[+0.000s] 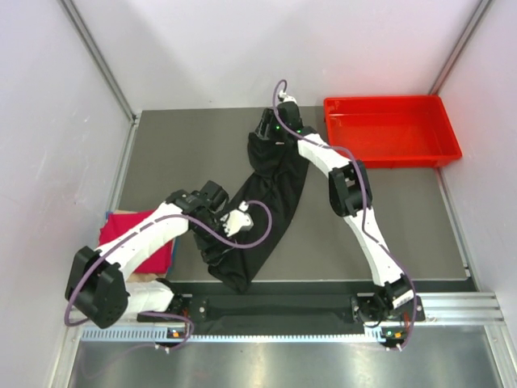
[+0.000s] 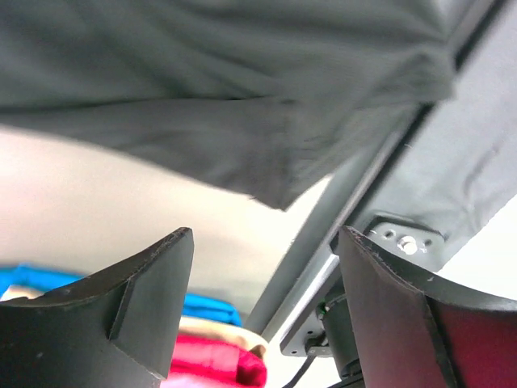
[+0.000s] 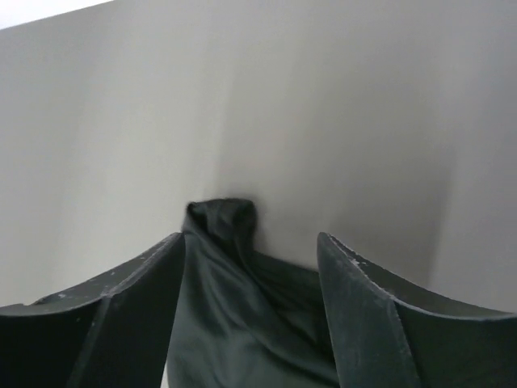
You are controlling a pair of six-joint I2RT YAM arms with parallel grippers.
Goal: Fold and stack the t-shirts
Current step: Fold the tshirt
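The black t-shirt [image 1: 271, 194] lies in a long crumpled band across the grey table, from the far middle to the near edge. My right gripper [image 1: 268, 131] is at its far end; in the right wrist view its jaws [image 3: 250, 238] stand wide apart with a bunched peak of the black cloth [image 3: 234, 307] between them. My left gripper [image 1: 237, 220] hovers at the shirt's near left side, open and empty [image 2: 266, 234], with the black cloth [image 2: 226, 97] below it. A crimson red t-shirt [image 1: 121, 225] lies at the near left under the left arm, also seen in the left wrist view [image 2: 214, 360] beside a blue edge [image 2: 206, 307].
A rigid red plastic tray [image 1: 388, 101] stands at the far right. White walls close in the table on the left, right and back. A metal rail [image 1: 323, 307] with the arm bases runs along the near edge. A beige cloth layer [image 2: 222, 330] sits between blue and red.
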